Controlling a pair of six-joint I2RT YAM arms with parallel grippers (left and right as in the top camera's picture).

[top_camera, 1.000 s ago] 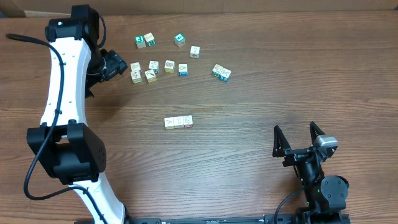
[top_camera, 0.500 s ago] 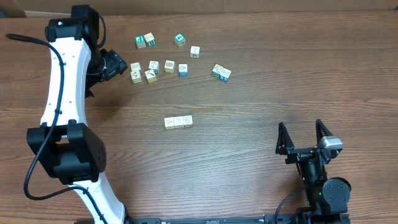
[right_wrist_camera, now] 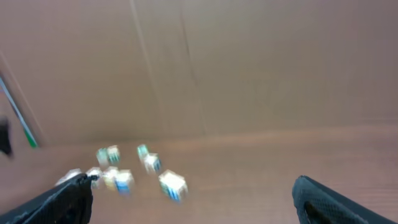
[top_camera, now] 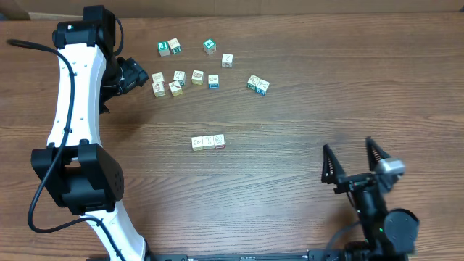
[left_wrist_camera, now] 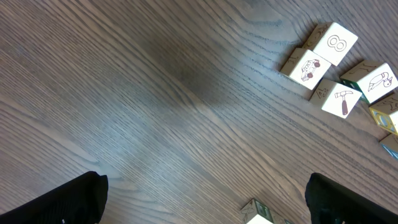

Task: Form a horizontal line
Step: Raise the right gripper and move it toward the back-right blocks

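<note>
While both claws stand spread wide and empty, the row of pale cubes [top_camera: 208, 142] lies mid-desk [top_camera: 290, 109], its cubes touching side to side. Left claw [top_camera: 138, 75] hovers just beside the scattered cubes [top_camera: 197, 77]. Right claw [top_camera: 348, 148] sits well apart from the row.

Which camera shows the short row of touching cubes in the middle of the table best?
The overhead view: the horizontal line lies whole and sharp at mid-table. The left wrist view shows loose cubes and only part of the line. The right wrist view is too blurred to pick it out.
</note>
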